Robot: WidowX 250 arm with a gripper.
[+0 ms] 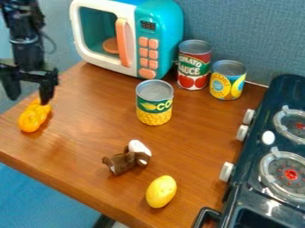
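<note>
Viewed from the near side of the room, the black arm [26,46] enters at the far left, its upper part cut off and blurred. The end effector [29,99] has its two fingers spread wide. The right one meets the outline of an orange-yellow toy [33,118] at the desk's left edge; whether they touch is hard to tell, and the toy's upper end is partly hidden by that finger. Its exact kind is indistinct.

At the far side, a teal-and-white toy microwave [162,40] has its top cut off; its orange handle [123,42] partly covers a round orange piece [111,45] inside. To its right stand a red-labelled can [193,67] and a yellow-and-blue can [227,81], with a pale cord [256,83] partly hidden behind the latter. A green-and-yellow can [154,103] stands nearer. A brown-and-white plush toy [125,161], its form hard to read, lies left of and beyond a smooth yellow oval [161,191]. The dark toy stove [253,182], at the right, is cut off by the view's edge.

The desk [86,133] has a reddish-brown wood-grain top with glossy reflections. Behind rises a grey-blue textured wall [250,35]; a blue surface [39,200] lies below, near left.
</note>
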